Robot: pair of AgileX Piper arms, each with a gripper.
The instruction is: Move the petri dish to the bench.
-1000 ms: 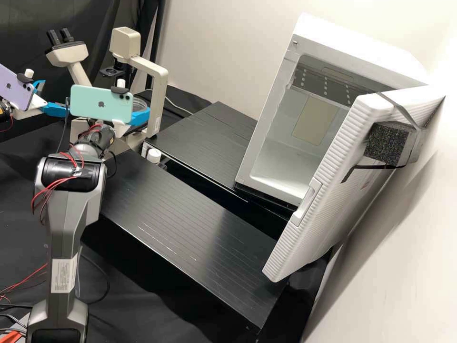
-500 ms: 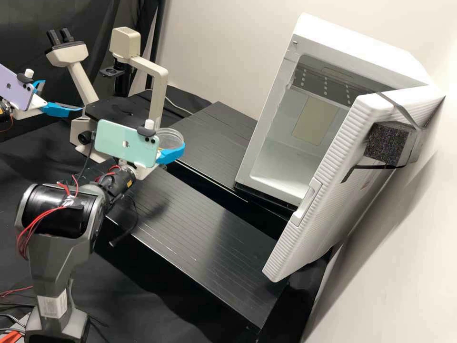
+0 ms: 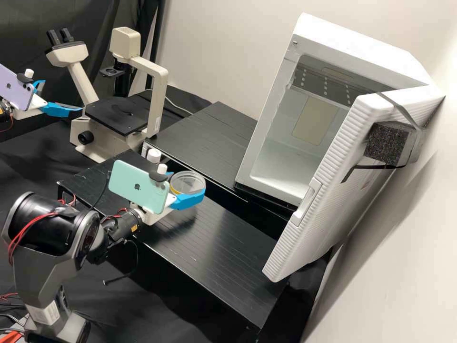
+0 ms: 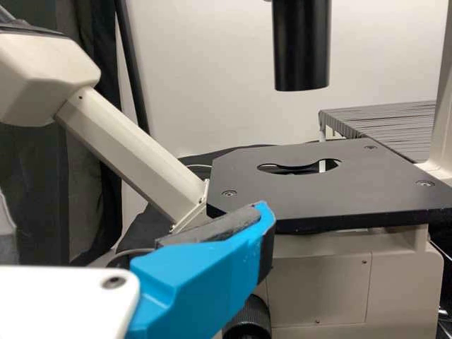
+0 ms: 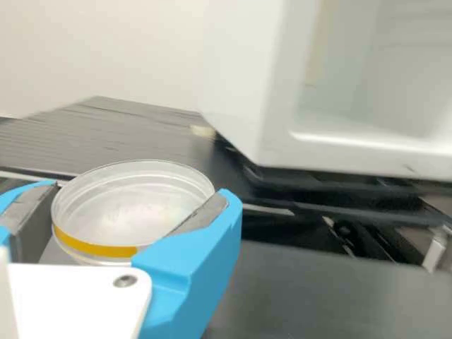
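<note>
Petri dish and right gripper have been carried right and nearer over the last second, away from the microscope and out over the near black platform; left gripper has been left almost unmoved. Dish is pinched between the right gripper's two blue fingers, one on each side of its wall; it is held off the platform, roughly level, over the platform's left part, with a dim reflection cast on the surface below; a yellow band is seen round the dish's lower wall in the right wrist view. Left gripper is held at the far left, left of the microscope; its fingers are spread, nothing gripped; in the left wrist view one finger is seen in front of the microscope's black stage. A purple phone is mounted on the left gripper, a mint-green phone on the right one. Bottle with a white cap is seen just beyond the mint-green phone; far black platform is set past a dark gap; white cabinet is stood at the right with its ribbed door open; a dark foam block is strapped to the door.
</note>
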